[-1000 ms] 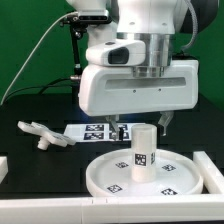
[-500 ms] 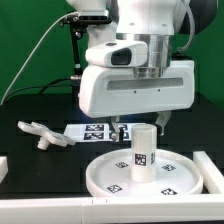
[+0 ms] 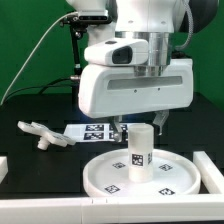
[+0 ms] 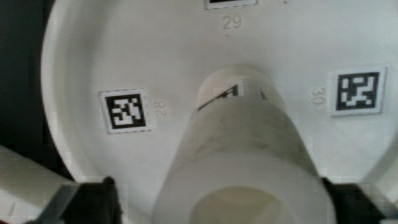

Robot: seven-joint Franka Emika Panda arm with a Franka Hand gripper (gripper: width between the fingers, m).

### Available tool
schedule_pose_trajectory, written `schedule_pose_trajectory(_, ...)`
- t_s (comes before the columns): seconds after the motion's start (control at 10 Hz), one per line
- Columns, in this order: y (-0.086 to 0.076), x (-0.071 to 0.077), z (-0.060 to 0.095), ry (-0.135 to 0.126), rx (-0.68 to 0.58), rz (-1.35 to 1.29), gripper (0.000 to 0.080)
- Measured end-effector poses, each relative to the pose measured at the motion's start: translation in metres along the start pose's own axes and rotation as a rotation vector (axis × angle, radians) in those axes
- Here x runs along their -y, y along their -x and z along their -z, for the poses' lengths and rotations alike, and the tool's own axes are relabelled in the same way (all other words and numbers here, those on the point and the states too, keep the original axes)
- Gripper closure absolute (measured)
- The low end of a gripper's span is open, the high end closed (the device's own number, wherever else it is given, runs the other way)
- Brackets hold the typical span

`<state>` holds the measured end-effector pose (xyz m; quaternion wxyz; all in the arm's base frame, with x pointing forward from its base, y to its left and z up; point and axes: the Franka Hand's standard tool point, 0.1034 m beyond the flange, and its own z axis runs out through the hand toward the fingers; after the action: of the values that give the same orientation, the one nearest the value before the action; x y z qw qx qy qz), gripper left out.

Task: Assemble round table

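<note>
The large round disc (image 3: 97,178) lies flat on the black table near the front. The short cylindrical leg (image 3: 141,150) stands upright on its centre, a tag on its side. My gripper (image 3: 140,126) hangs straight above the leg, with one finger on each side of the leg's top. In the wrist view the leg (image 4: 231,140) fills the space between the dark fingers (image 4: 93,205) over the disc (image 4: 160,50). A thin gap shows on one side, so the jaws look open around the leg. The small branched foot piece (image 3: 40,133) lies on the table at the exterior view's left.
The marker board (image 3: 92,131) lies behind the disc. White barrier blocks stand along the front edge (image 3: 40,210), at the exterior view's left (image 3: 5,165) and at the right (image 3: 212,165). A black stand and cable rise at the back.
The disc and leg sit very slightly further toward the exterior view's left than a second ago. The gripper stays over the leg's top.
</note>
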<state>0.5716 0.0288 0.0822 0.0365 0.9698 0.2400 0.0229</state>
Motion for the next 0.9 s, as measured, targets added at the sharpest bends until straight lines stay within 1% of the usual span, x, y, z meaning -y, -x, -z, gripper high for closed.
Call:
schedule_pose_trajectory(0.1, 0.000, 0.000, 0.000, 0.000, 0.000, -0.018, 0.0393)
schedule_pose_trajectory(0.3, 0.000, 0.000, 0.000, 0.000, -0.001, -0.145, 0.0392)
schedule_pose_trajectory(0.4, -0.002, 0.002, 0.001, 0.002, -0.006, -0.269, 0.0392)
schedule_pose_trajectory(0.5, -0.006, 0.007, 0.001, 0.004, -0.015, -0.379, 0.0392)
schedule_pose_trajectory(0.6, -0.007, 0.010, 0.002, -0.001, -0.017, -0.517, 0.0392)
schedule_pose_trajectory(0.7, -0.008, 0.008, 0.002, -0.007, -0.020, -0.698, 0.0392)
schedule_pose_trajectory(0.9, -0.008, 0.007, 0.001, -0.008, -0.020, -1.007, 0.0392)
